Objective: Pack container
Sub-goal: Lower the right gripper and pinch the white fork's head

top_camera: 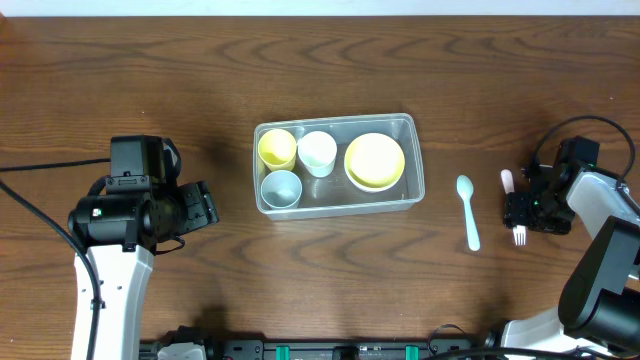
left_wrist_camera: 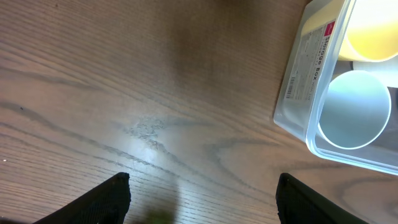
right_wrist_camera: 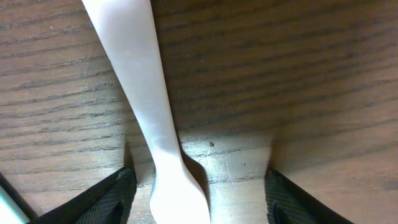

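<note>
The clear container [top_camera: 412, 128] stands mid-table. It holds a yellow cup [top_camera: 277, 148], a white cup [top_camera: 317, 152], a pale-blue cup [top_camera: 281, 187] and a yellow bowl [top_camera: 374, 160]. My left gripper [top_camera: 205, 205] is open and empty over bare wood left of it. The left wrist view shows my left gripper [left_wrist_camera: 202, 193], the container's labelled wall [left_wrist_camera: 298, 93] and the pale-blue cup [left_wrist_camera: 354, 109]. My right gripper [top_camera: 520, 210] is open, low over a pale fork [top_camera: 519, 238]. In the right wrist view my right gripper [right_wrist_camera: 199, 190] has its fingers on either side of the fork [right_wrist_camera: 134, 74], not closed on it.
A light-blue spoon [top_camera: 467, 212] lies on the table between the container and my right gripper. The tabletop [top_camera: 120, 80] is dark wood. Black cables run at the left and right edges.
</note>
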